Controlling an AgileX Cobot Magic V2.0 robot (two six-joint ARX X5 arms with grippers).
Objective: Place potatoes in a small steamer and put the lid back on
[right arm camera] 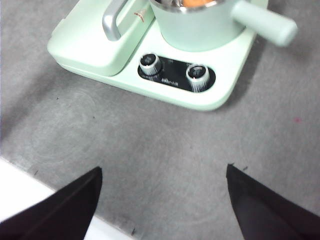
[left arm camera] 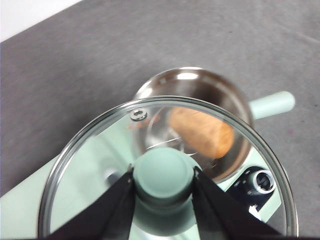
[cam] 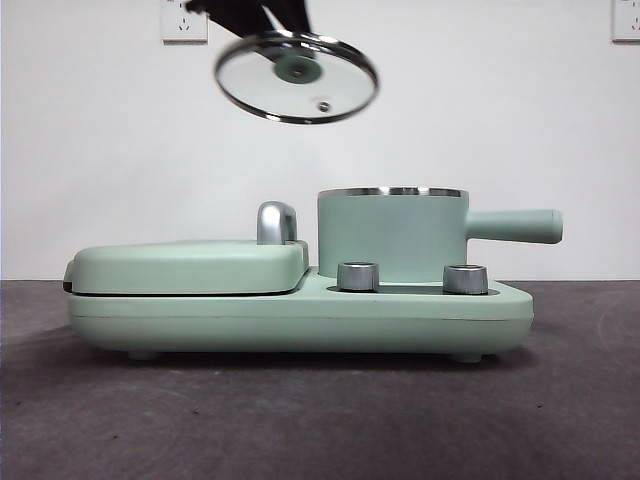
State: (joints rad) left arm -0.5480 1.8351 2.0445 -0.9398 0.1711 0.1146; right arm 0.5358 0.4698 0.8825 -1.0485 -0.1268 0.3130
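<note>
The left end effector is clamped on the small mint-green knob of the round clear glass lid with a steel rim. One black jaw is pressed on each side of the knob. The lid is held high in the air and tilted, up and a little to the side of the mint-green round pot with a steel rim and a straight side handle. It is not touching the pot.

Through the glass, the oblong orange-brown potato with rough skin is seen lying inside the pot, on its shiny steel bottom. So the potato step looks done, and only the lid is left to be put on.

The pot is set on a mint-green cooker base with two silver dials, beside a flat mint-green grill cover. The base is set on a dark grey worktop.

The right end effector is held apart and empty, high above the worktop in front of the base.

The lid is likely hard, smooth and easy to break, so the knob is the best place for it to be held. It should be made level and lowered gently onto the steel rim.
</note>
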